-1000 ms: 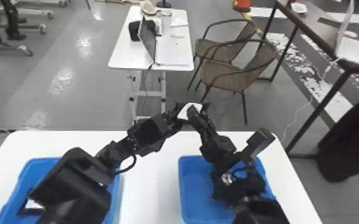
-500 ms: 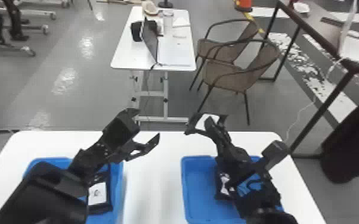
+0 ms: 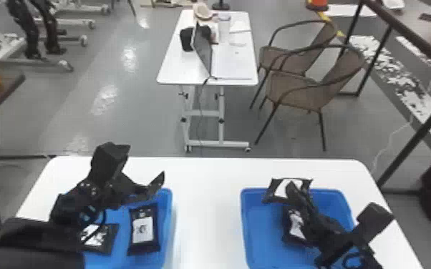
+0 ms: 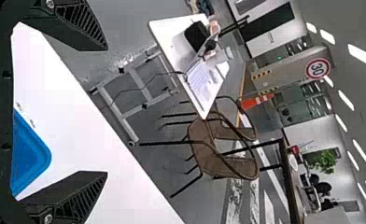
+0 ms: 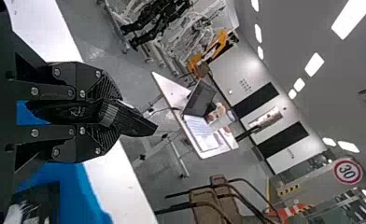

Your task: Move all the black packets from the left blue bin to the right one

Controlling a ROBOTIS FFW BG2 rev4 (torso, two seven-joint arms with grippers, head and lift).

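In the head view, we see the left gripper (image 3: 146,161) at the far side of the left blue bin (image 3: 168,214), its fingers spread apart with nothing between them. In that bin we count 2 black packets: 1 packet (image 3: 143,229) lies near the bin's right wall, its pale label up, and 1 more packet (image 3: 109,238) lies to its left, partly hidden by the arm. We find the right gripper (image 3: 291,189) above the far left part of the right blue bin (image 3: 245,221), gripping a held packet (image 3: 279,189). Below it, a binned packet (image 3: 295,223) lies in the right blue bin, partly behind the right arm. The 2 bins stand apart on a white table (image 3: 207,214).

In the left wrist view, we see the left gripper (image 4: 107,111) with its jaws wide open, the white table and a blue bin corner showing between them.

In the right wrist view, we see the right gripper (image 5: 119,112) closed on the held packet, which sticks out past the fingertips.
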